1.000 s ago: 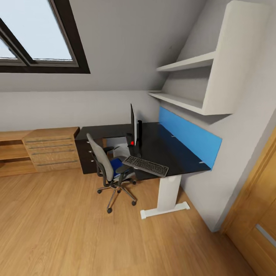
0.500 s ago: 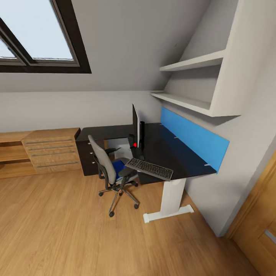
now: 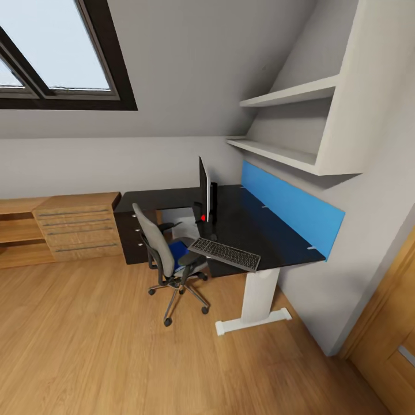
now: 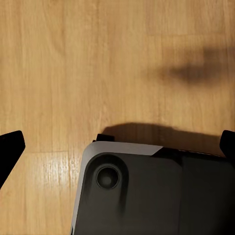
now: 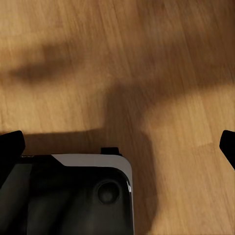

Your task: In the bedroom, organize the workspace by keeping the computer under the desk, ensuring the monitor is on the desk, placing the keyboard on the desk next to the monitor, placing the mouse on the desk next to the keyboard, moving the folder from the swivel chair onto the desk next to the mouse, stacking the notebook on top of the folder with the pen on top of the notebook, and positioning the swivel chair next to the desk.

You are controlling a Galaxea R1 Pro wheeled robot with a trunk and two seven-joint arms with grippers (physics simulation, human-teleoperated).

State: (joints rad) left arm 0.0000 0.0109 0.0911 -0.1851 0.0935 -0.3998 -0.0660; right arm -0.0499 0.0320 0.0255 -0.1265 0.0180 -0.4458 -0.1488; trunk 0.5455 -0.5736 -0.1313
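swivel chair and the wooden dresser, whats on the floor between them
Nothing: in the head view the stretch between the swivel chair and the dresser is bare wood floor.

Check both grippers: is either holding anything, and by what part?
Nothing is held. The left gripper and right gripper both have fingertips spread wide at the frame edges, with only wooden floor between them.

The black L-shaped tabletop [image 3: 253, 230] is carrying the monitor [image 3: 203, 187] upright near its inner corner, and the keyboard [image 3: 224, 254] is lying at its front edge. On the wooden floor [image 3: 86, 346], the swivel chair [image 3: 167, 259] is standing just beside the tabletop.
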